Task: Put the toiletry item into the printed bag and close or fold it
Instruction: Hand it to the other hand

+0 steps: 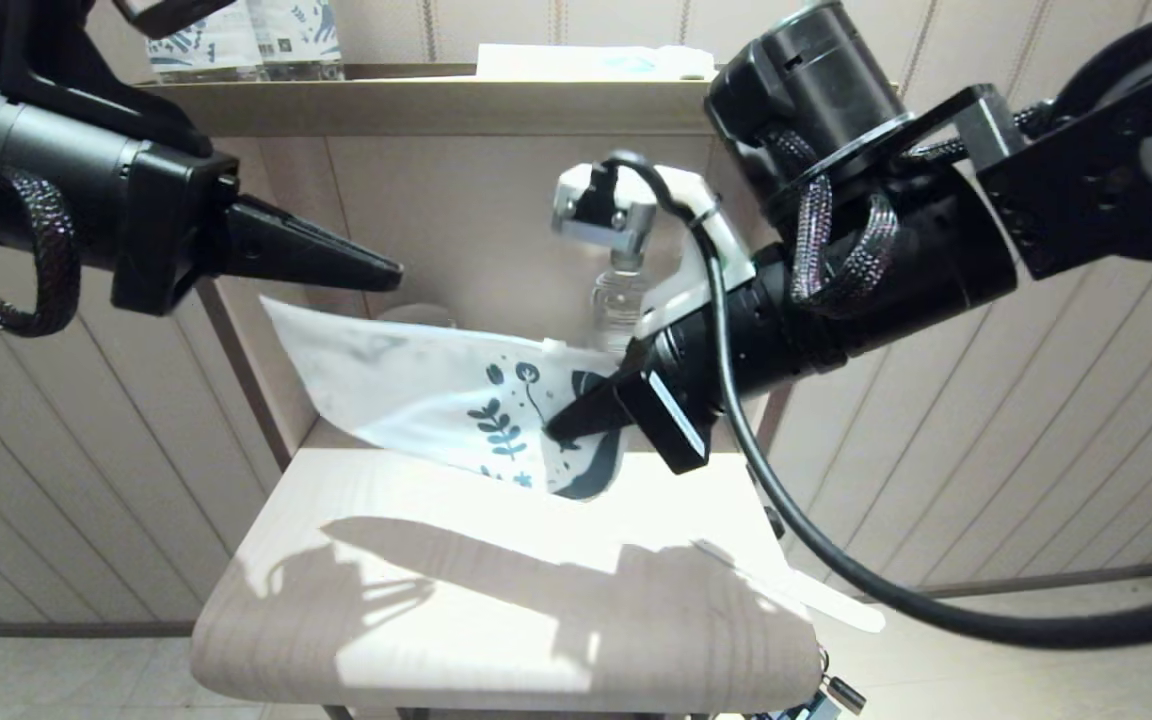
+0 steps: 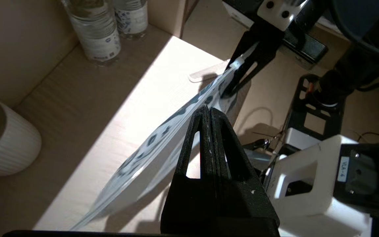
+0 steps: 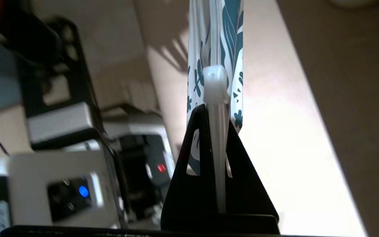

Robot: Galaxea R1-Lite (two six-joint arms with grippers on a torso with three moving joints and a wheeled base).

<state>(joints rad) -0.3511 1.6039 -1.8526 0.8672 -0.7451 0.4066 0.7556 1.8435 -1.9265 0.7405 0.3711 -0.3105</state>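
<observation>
Evidently light and limp, the printed bag (image 1: 456,400) hangs above the table (image 1: 496,600), pinched at its zip strip by the right gripper (image 1: 561,428), the left gripper (image 1: 391,272) closed empty, the white stick (image 1: 816,595) near the table's right edge.

White printed bag (image 1: 456,400) bears dark teal leaf-and-flower print.

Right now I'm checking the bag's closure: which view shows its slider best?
The right wrist view: the white slider sits on the printed bag, just beyond the right claw. The head view shows it small; the left wrist view, tiny.
</observation>
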